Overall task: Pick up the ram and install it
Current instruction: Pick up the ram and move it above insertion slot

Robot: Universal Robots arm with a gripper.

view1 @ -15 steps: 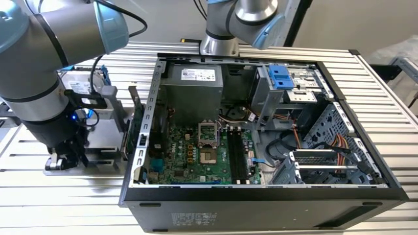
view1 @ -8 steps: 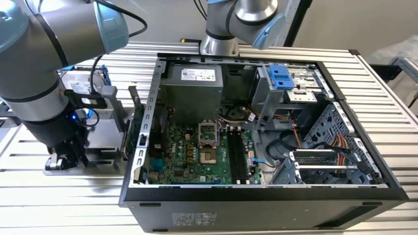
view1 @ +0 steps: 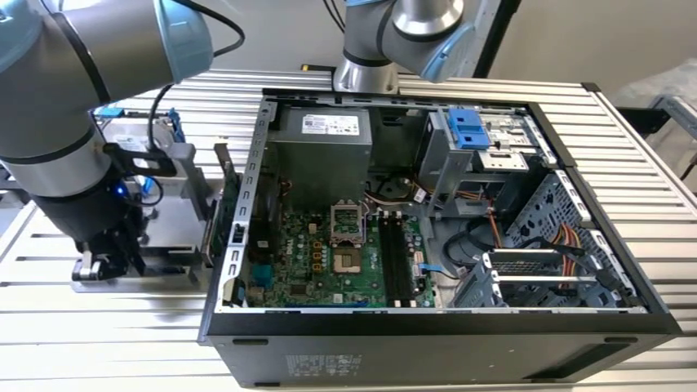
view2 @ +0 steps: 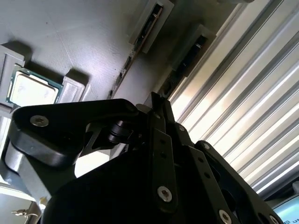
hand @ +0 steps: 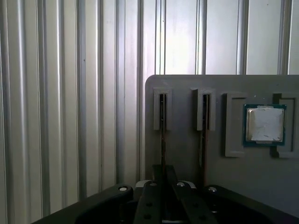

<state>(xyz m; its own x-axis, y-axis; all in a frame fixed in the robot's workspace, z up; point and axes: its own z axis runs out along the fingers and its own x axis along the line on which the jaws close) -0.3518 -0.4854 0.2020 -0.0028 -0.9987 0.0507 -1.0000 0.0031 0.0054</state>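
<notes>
A: Arm pose?
B: The arm [view1: 55,122] stands at the exterior view's left, forearm pointing down, with the gripper [view1: 100,265] low.
A: Finger state?
B: In both wrist views the fingers [hand: 170,176] [view2: 164,109] are drawn together, pinching the thin edge of the ram [hand: 162,140].

gripper [hand: 163,171] black | table [hand: 70,93] silver, ribbed | tray [hand: 187,154] grey | motherboard [view1: 299,265] green

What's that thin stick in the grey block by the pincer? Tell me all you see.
The ram shows edge-on in the first wrist view: a long, thin, dark strip standing on its edge in a slot of the grey holder, beside a second stick in the next slot. The pincer sits right over the middle of it. Its flat faces are hidden.
</notes>
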